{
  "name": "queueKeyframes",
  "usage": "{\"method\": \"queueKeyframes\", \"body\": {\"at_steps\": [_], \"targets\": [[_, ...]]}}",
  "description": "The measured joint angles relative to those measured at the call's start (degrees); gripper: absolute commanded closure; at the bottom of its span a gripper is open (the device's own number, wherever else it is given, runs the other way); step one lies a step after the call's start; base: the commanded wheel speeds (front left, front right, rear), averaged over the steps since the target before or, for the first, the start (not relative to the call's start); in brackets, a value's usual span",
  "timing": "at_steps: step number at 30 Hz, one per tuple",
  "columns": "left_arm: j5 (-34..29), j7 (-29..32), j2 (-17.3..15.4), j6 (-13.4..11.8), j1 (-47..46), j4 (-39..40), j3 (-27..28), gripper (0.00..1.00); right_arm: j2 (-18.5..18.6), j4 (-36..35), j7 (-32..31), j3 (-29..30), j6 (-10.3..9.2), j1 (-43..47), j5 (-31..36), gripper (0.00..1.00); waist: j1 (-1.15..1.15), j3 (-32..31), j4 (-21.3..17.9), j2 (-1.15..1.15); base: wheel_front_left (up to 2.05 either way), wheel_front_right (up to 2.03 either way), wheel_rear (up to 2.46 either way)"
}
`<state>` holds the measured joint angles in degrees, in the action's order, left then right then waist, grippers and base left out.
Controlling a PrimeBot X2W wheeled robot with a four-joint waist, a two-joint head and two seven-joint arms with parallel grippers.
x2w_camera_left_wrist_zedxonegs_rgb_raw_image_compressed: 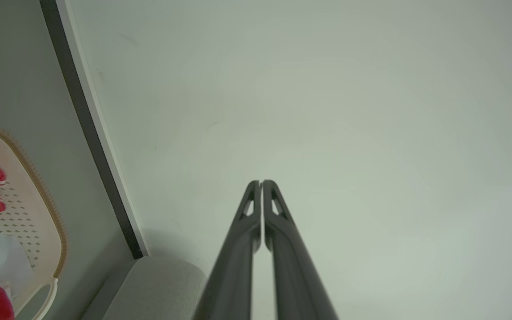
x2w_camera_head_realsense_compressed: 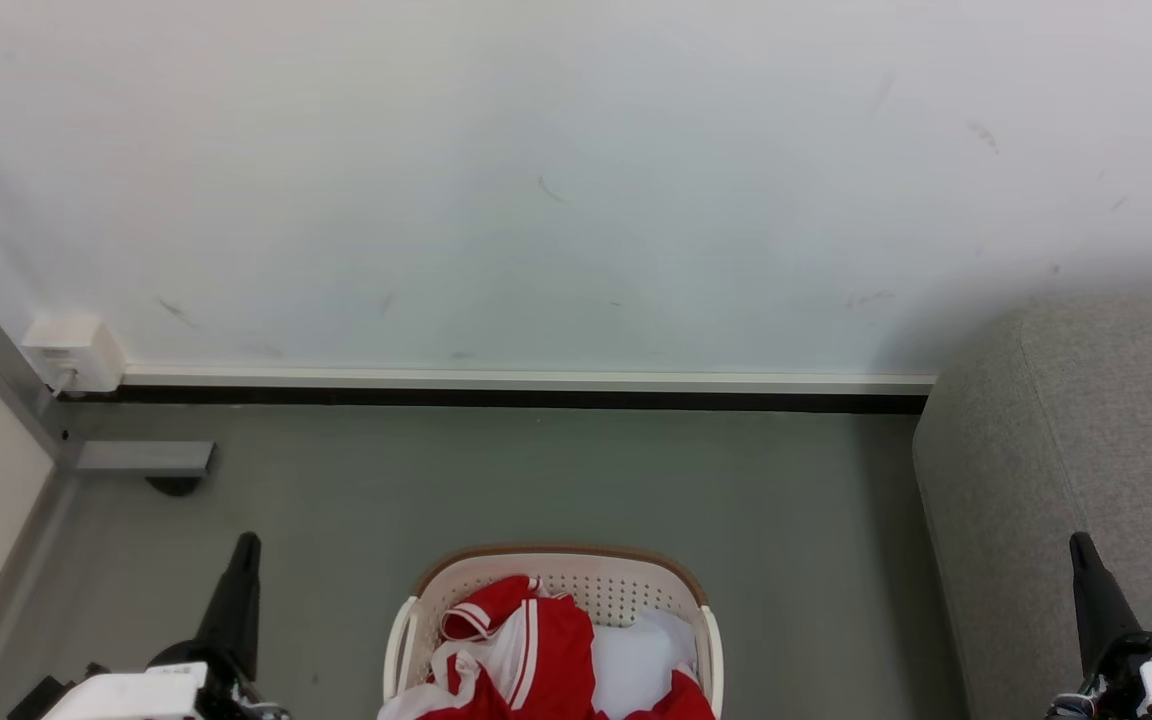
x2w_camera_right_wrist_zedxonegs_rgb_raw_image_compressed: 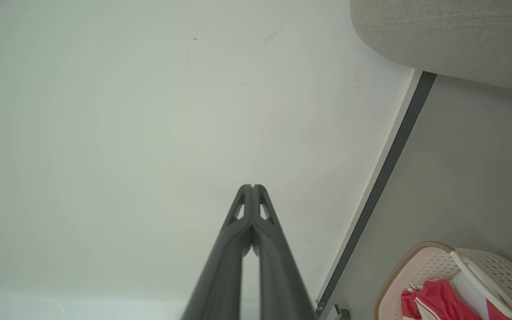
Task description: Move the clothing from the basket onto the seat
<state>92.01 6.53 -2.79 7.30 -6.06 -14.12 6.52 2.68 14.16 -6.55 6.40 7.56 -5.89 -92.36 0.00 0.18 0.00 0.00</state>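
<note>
Head view: cream-white perforated plastic basket (x2w_camera_head_realsense_compressed: 626, 590) with brown woven-look rim is cut by the bottom edge, so its near half is unseen. Bright red clothing (x2w_camera_head_realsense_compressed: 551, 640) with white stripe trim runs off the same edge. Garment count indeterminate; basket floor hidden beneath it. Large grey fabric-upholstered seat (x2w_camera_head_realsense_compressed: 1066, 480) is cut by the right and bottom edges. Small white box (x2w_camera_head_realsense_compressed: 74, 352) low on the wall: too small to identify. Left wrist view: basket clipped at left edge, seat cut to a rounded corner at the bottom edge. Right wrist view: basket clipped at the bottom-right corner.
</note>
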Motion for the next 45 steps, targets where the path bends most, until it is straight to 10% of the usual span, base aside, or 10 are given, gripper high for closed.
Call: {"method": "queueKeyframes", "body": {"at_steps": [22, 23, 45], "targets": [[0.0, 0.0, 0.0, 0.0, 0.0, 0.0, 0.0, 1.0, 0.01, 0.0, 0.0, 0.0, 0.0, 0.0, 0.0, 1.0, 0.0, 0.0, 0.0, 0.0, 0.0, 0.0, 0.0], [0.0, 0.0, 0.0, 0.0, 0.0, 0.0, 0.0, 0.0, 0.01, 0.0, 0.0, 0.0, 0.0, 0.0, 0.0, 0.0, 0.0, 0.0, 0.0, 0.0, 0.0, 0.0, 0.0], [-8.5, -5.12, 0.33, -0.27, 1.46, -0.65, -2.7, 0.0, -0.63, -0.63, 5.14, -1.92, 0.0, 2.5, 14.39, 0.0, 0.0, -0.06, 0.04, 0.0, 0.0, 0.0, 0.0]]}}
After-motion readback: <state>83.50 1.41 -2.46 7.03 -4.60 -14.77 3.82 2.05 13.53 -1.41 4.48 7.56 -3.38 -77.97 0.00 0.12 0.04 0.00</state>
